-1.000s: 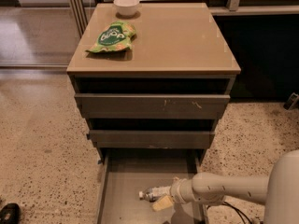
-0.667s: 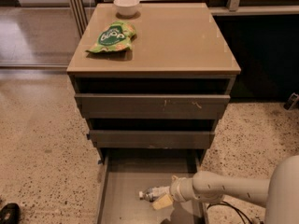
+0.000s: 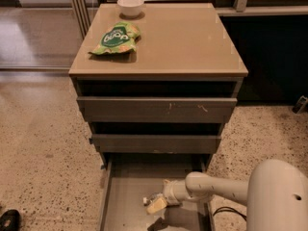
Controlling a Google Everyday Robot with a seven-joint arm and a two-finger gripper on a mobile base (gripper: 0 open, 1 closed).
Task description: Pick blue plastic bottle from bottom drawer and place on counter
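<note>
Blue plastic bottle [image 3: 149,199] lies in the bottom drawer [image 3: 126,196] right at the claw [image 3: 158,205]; its grip cannot be told.

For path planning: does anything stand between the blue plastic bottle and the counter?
Nothing visible does. The hand is at the blue plastic bottle in the open bottom drawer; the green snack bag and white bowl occupy only the left side of the counter.

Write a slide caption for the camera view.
The gripper is down in the open bottom drawer at the bottle; a green snack bag and white bowl sit on the counter.
</note>
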